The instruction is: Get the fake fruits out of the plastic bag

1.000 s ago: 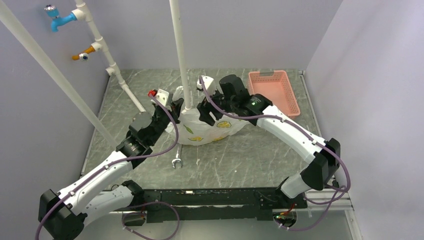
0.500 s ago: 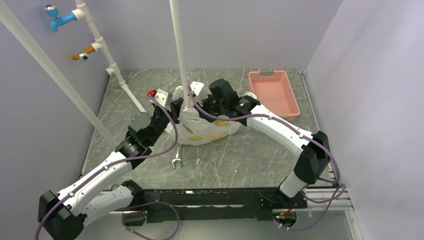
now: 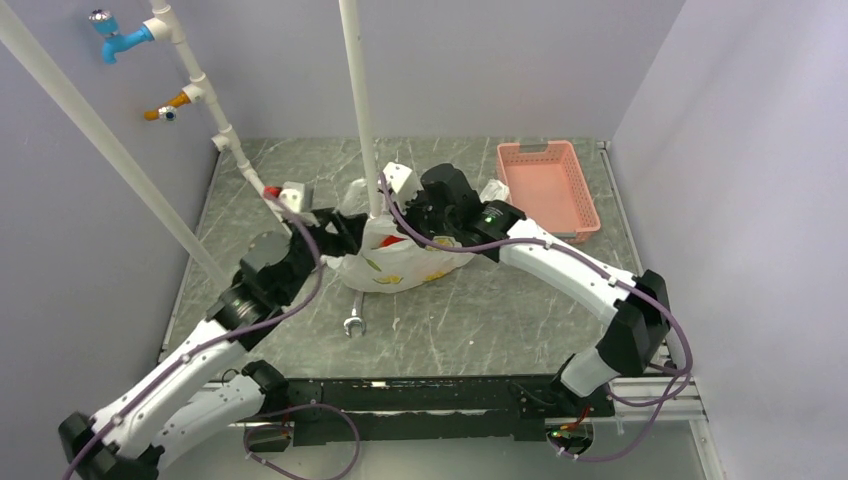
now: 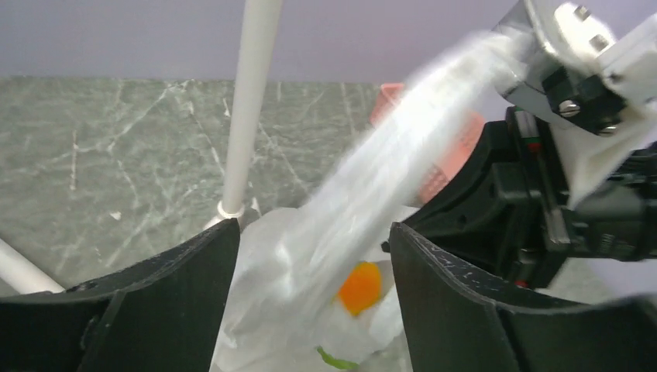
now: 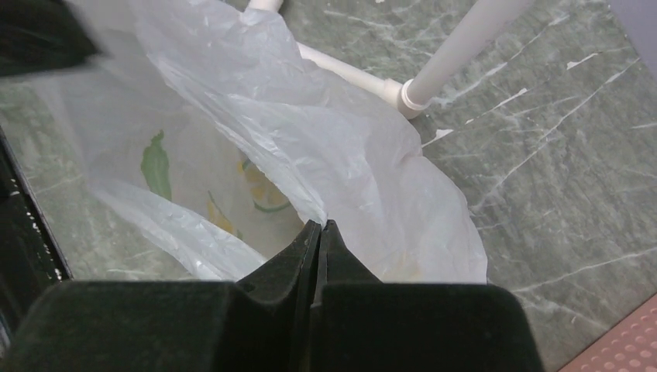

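**Marble tabletop (image 3: 480, 310): bag let go on the left**

Since half a second ago my left gripper (image 4: 311, 229) has swung out leftward. The plastic bag (image 3: 400, 268) by the white pole (image 3: 360, 110) stayed behind, baring a red fruit (image 3: 395, 241). The left fingers stand wide apart, with film running between them. My right gripper (image 5: 321, 226) is pinched tight on the bag's film.

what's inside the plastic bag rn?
From above, a red fruit shows in the mouth of the plastic bag. The left wrist view shows an orange fruit in it. Crinkled film covers the rest, so a green apple cannot be confirmed.
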You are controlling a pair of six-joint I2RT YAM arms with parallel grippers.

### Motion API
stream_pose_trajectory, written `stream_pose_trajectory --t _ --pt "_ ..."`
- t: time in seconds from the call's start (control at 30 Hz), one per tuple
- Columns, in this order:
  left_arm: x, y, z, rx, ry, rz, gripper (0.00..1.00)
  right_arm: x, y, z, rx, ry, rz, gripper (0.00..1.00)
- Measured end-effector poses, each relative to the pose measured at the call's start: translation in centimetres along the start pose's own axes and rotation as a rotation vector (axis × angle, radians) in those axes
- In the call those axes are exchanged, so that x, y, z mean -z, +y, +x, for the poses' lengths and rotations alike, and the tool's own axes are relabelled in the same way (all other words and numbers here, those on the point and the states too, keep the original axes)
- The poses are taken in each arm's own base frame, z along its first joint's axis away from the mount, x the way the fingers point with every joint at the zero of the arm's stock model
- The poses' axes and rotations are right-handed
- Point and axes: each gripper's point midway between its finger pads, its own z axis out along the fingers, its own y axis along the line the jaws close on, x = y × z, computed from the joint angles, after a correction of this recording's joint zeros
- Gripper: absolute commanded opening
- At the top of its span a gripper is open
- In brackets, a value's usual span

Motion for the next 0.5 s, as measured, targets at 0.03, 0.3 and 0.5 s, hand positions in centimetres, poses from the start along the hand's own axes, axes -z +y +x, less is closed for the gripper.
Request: stream_pose_trajectory --t 0.03,0.3,0.5 --pt "0.7 -0.1 -0.3 0.041 -0.005 0.002 0.81 0.3 0.1 -0.1 -0.007 -0.013 0.003 0.00" --pt "6.3 -0.1 -0.9 0.390 0.025 -0.006 0.81 1.3 -0.1 -2.4 -0.031 -0.106 0.021 0.00" --pt "7.7 -1.7 3.5 0.767 0.114 0.056 0.79 1.3 -0.1 -3.0 -0.054 -0.140 0.025 0.00"
